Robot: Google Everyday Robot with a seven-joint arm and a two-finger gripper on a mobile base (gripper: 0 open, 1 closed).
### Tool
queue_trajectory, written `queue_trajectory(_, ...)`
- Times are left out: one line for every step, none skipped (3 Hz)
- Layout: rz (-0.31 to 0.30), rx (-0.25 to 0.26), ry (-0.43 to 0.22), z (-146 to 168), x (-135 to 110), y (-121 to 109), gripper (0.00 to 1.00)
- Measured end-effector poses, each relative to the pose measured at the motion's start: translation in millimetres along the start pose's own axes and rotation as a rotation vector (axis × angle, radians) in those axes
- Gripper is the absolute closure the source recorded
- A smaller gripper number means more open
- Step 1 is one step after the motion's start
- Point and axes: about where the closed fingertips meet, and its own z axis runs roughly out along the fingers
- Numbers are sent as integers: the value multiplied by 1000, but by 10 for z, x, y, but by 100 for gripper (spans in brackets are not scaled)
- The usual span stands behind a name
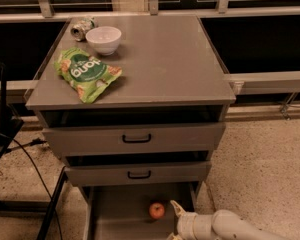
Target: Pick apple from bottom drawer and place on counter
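Because the small round red-orange apple (157, 210) looks firm, smooth and light, it should bear a squeeze across its widest middle, though its skin may slip or roll. It lies on the floor of the open grey metal bottom drawer (117, 215), below the flat grey counter's (165, 59) front edge, right of centre. The white robot gripper (174, 221) hovers just right of it, holding nothing; it is fully open. White lettering on the green snack bag (87, 74) near the left edge appears upside down.
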Motion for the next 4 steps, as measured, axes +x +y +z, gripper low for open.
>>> queue_trajectory(-11, -34, 9, 309, 107, -127, 0)
queue_trajectory(-16, -50, 23, 501, 193, -191, 0)
queue_trajectory(29, -38, 45, 916, 482, -489, 0)
queue_trajectory(29, -29, 44, 920, 483, -548, 0)
